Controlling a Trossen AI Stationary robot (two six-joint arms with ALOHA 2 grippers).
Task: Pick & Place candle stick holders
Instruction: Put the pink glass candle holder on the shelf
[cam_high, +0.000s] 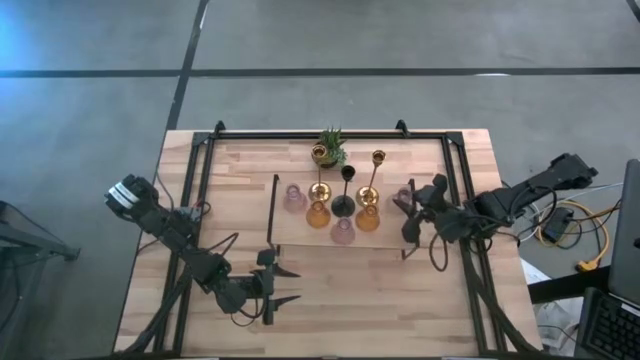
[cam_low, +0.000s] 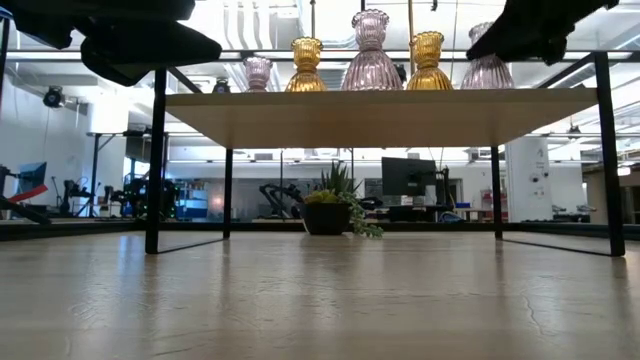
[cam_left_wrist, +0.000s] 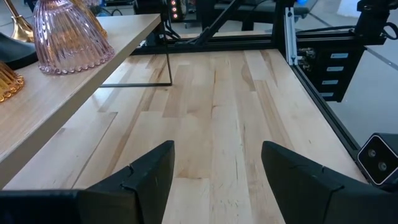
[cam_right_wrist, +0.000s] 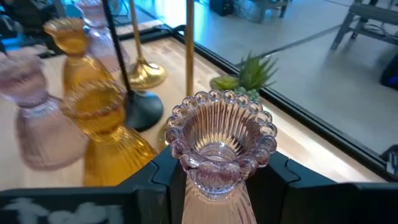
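A raised wooden shelf (cam_high: 290, 238) carries the candle stick holders: two slim gold ones (cam_high: 320, 186) (cam_high: 375, 176), a slim black one (cam_high: 345, 196), squat amber glass ones (cam_high: 318, 213) (cam_high: 367, 218) and pink glass ones (cam_high: 294, 197) (cam_high: 343, 232). At the shelf's right end my right gripper (cam_right_wrist: 217, 169) is shut on another pink glass holder (cam_right_wrist: 217, 140). My left gripper (cam_left_wrist: 217, 180) hangs open over the bare table near the front left, touching nothing. My right gripper pinches the pink glass holder between its two fingers (cam_right_wrist: 278, 173) at the narrow waist (cam_right_wrist: 214, 177) under the beaded rim. The fingers come from the table's right side, slanting slightly down. The holder stays upright, mouth up; whether its foot (cam_low: 490, 75) rests on the shelf I cannot tell.
A small potted green plant (cam_high: 330, 148) stands on the table behind the shelf. Black shelf legs (cam_low: 155, 160) and a black frame (cam_high: 460, 180) border the work area. Bare tabletop (cam_left_wrist: 211, 106) lies in front of the shelf.
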